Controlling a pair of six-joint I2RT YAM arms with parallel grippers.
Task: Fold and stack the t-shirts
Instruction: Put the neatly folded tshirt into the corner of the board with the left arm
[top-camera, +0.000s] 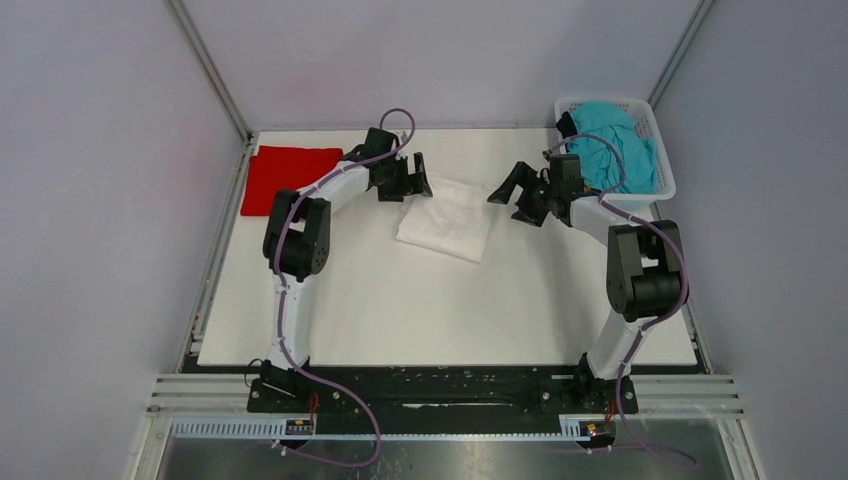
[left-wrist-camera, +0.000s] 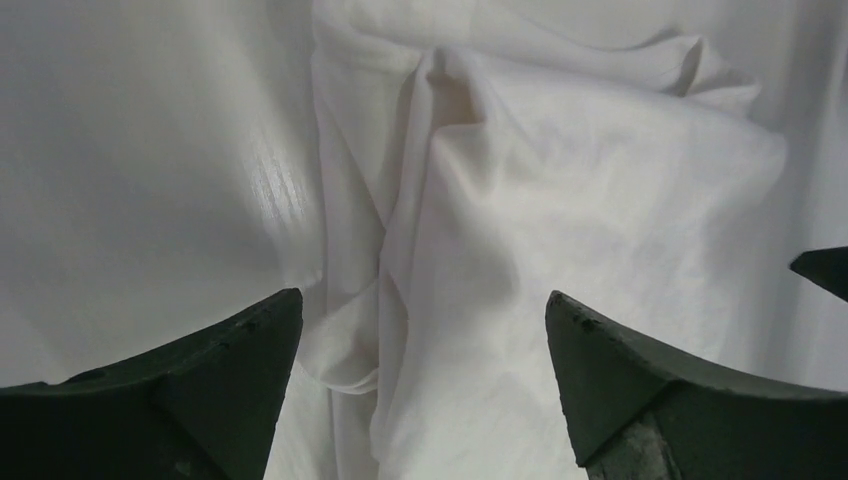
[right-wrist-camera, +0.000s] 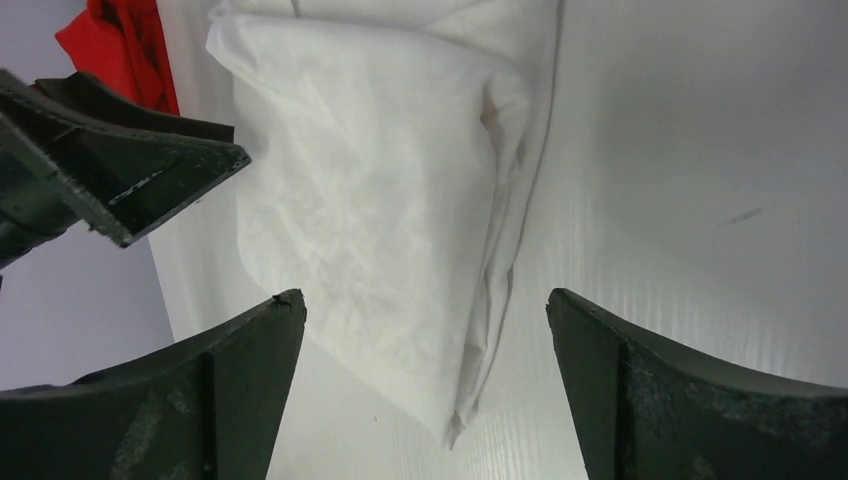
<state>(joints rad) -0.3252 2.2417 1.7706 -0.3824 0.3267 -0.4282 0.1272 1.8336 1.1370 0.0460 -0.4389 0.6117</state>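
Leftmost, the folded red t-shirt (top-camera: 290, 178) lay well out past the left end effector (top-camera: 422, 178). That end effector hung spread and empty over the far-left corner of the white t-shirt (top-camera: 447, 217), whose long axis ran from there toward the arm bases. The right end effector (top-camera: 505, 195), also spread and empty, stood just beside the shirt's right edge. Behind it sat the basket (top-camera: 662, 190) holding a teal t-shirt (top-camera: 615, 140). The left arm looked nearer to the white shirt, with open tabletop (top-camera: 400, 310) on its near side.

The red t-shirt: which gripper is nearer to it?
Left. The left gripper is just right of the red t-shirt, at the left edge of the white t-shirt; the right gripper is past it, beside the basket.
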